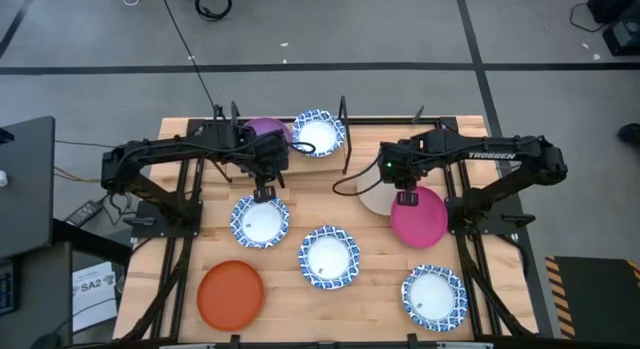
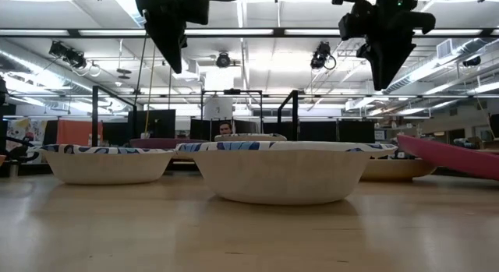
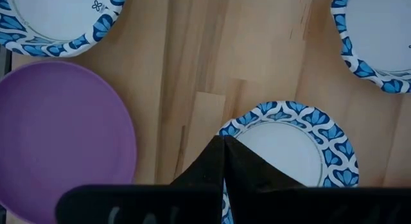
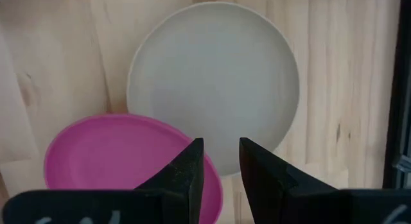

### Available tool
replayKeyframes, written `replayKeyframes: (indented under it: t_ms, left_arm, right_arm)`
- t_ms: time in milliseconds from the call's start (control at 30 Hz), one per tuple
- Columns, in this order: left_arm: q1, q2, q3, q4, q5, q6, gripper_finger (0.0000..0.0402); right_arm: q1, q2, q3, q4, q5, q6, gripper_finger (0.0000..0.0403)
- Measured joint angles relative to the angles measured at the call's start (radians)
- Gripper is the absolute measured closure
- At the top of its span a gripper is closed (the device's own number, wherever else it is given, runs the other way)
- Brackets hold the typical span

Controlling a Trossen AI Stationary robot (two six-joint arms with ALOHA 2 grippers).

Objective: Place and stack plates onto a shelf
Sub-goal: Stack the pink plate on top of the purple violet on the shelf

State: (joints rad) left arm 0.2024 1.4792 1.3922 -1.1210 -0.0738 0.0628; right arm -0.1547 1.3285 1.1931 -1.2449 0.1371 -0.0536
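The right tool (image 1: 407, 198), fingers spread and holding nothing, hangs directly above the far rim of the magenta plate (image 1: 419, 218) overlapping the beige plate (image 4: 215, 73) on the tabletop (image 1: 370, 289), while the left tool (image 1: 264, 193), pressed together, hovers over a blue-rimmed plate (image 1: 260, 220).

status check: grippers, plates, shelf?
Left gripper shut, empty, above patterned plate. Right gripper open over magenta plate. Purple plate on shelf.
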Motion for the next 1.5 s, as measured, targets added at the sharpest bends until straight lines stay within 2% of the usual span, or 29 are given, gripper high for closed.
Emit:
replayKeyframes:
  t_ms: [167,500,667,1133,1500]
  left_arm:
    - [0.0,0.0,0.0,0.0,0.0,0.0,0.0392]
    - [0.0,0.0,0.0,0.001,0.0,0.0,0.0392]
    - [0.0,0.0,0.0,0.003,0.0,-0.001,0.0392]
    - [0.0,0.0,0.0,0.002,0.0,-0.001,0.0392]
    - [0.0,0.0,0.0,0.002,0.0,-0.001,0.0392]
  right_arm:
    - [-0.022,-0.001,-0.02,0.008,0.0,-0.008,0.0298]
    - [-0.032,0.0,-0.228,0.069,0.005,-0.092,0.0298]
    - [-0.032,0.0,-0.282,0.098,0.093,-0.127,0.0298]
    - [-0.033,0.0,-0.355,0.181,0.1,-0.134,0.0298]
    - [-0.033,0.0,-0.361,0.175,0.101,-0.134,0.0298]
